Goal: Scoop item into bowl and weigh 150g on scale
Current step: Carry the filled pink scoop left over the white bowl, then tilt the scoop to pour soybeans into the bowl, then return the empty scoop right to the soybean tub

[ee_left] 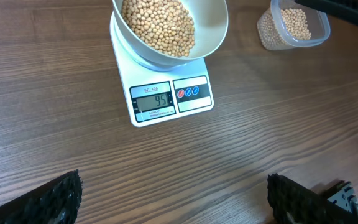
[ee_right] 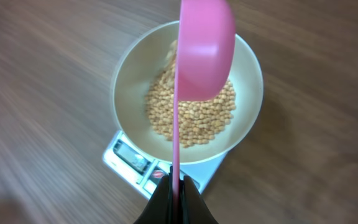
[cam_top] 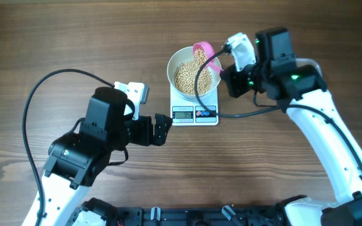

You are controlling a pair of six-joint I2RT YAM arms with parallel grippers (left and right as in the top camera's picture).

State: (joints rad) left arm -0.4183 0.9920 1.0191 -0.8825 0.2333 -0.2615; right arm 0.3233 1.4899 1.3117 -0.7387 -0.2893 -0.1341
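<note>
Table carries the scale; left gripper hangs just left of the scale's front, jaws wide, empty; right gripper, right of the scale, pinches a pink scoop by its handle; bowl sits on the scale; clear container stands off the scale's right side; scoop tilts over the bowl; beans fill the bowl's bottom; scale's display reads 95.

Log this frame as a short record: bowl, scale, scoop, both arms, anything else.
bowl: white bowl sits on the scale, partly filled with beans
display: looks like 95
scoop: pink scoop tipped above the bowl
right gripper: jaws shut on the scoop's handle
left gripper: jaws open, empty, near the scale's front corner
other: clear tub holding more beans
</note>
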